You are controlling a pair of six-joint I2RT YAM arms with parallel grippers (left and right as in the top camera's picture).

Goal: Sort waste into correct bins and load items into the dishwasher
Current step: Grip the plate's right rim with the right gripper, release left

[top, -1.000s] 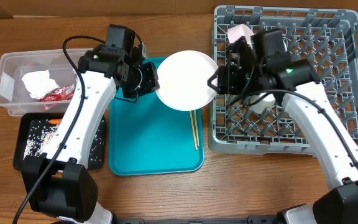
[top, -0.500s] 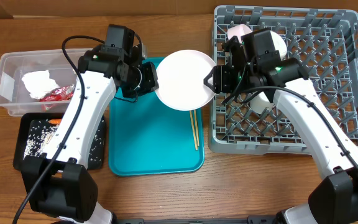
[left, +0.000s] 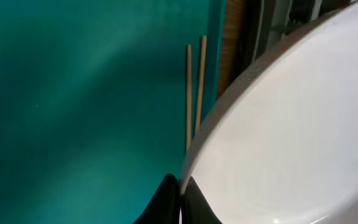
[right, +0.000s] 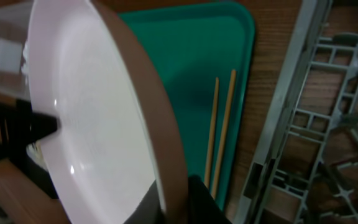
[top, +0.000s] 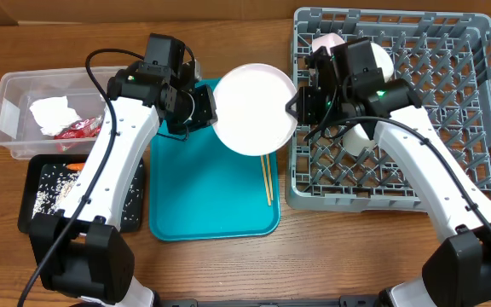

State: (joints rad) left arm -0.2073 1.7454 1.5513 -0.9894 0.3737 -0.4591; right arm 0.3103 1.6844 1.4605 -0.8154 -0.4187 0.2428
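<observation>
A white round plate (top: pixel 254 109) hangs tilted above the teal tray (top: pixel 211 200), between the two arms. My left gripper (top: pixel 214 109) is shut on its left rim; in the left wrist view the black fingers (left: pixel 169 202) pinch the plate's (left: pixel 291 124) edge. My right gripper (top: pixel 295 107) is shut on the plate's right rim, with the rim (right: pixel 166 155) held between its dark fingers (right: pixel 201 202). A pair of wooden chopsticks (top: pixel 268 177) lies on the tray's right side. The grey dishwasher rack (top: pixel 450 128) stands at the right.
White dishes (top: pixel 326 44) sit in the rack's left part under the right arm. The clear tub (top: pixel 11 119) holds a white tissue (top: pixel 51 113) and a red wrapper (top: pixel 79 130). The black tray (top: pixel 32 213) holds rice (top: pixel 54 192) and a carrot piece (top: pixel 73 166).
My right gripper has moved left to the plate's right rim and shut on it. The left gripper has kept its hold on the left rim.
</observation>
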